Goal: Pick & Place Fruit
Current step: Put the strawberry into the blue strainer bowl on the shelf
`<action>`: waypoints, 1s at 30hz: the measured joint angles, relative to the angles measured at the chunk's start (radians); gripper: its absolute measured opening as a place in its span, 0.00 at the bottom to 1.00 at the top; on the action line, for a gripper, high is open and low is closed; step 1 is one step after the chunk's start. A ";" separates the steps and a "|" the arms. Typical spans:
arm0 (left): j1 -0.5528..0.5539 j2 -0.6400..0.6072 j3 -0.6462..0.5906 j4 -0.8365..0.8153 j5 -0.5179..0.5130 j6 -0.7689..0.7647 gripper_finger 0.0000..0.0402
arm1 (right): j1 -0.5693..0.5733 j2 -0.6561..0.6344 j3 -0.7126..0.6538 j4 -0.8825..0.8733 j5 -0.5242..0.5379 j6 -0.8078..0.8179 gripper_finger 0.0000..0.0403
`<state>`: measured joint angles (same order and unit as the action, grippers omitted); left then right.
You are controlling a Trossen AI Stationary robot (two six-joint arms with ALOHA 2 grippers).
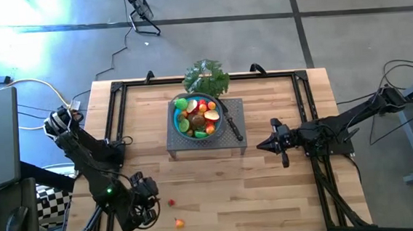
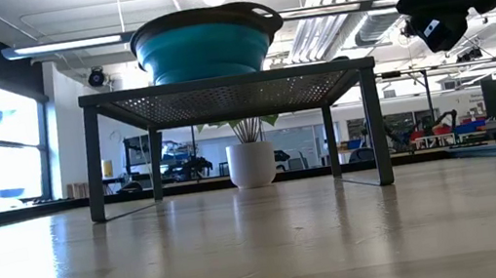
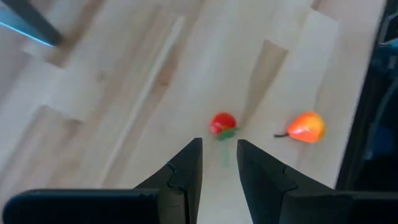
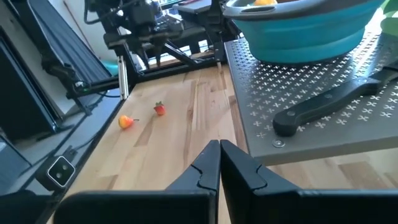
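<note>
Hovering left claw [image 3: 219, 163] faces strawberry [image 3: 222, 123], stem claw-ward.

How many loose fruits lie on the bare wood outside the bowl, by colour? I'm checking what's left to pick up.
Red fruit with a green stem: 1
Orange-yellow fruit: 1
Total on the table top: 2
Both lie near the left gripper; the rest sit piled in the blue bowl.
</note>
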<state>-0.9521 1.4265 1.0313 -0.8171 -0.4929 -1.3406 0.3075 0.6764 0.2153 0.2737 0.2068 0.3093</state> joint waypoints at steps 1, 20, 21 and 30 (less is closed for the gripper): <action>-0.006 0.000 -0.019 0.039 0.000 0.000 0.24 | 0.000 0.000 0.000 0.000 0.000 0.006 0.01; -0.017 0.200 -0.128 0.305 0.071 -0.079 0.24 | 0.000 0.000 0.000 0.000 0.004 0.009 0.01; -0.017 0.211 -0.128 0.307 0.079 -0.087 0.24 | 0.000 0.000 0.000 0.000 0.004 0.009 0.01; -0.017 0.254 -0.128 0.401 0.084 -0.097 0.24 | 0.000 0.000 0.000 0.000 0.004 0.009 0.01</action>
<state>-0.9691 1.6808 0.9035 -0.4161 -0.4091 -1.4376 0.3075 0.6764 0.2153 0.2733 0.2104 0.3183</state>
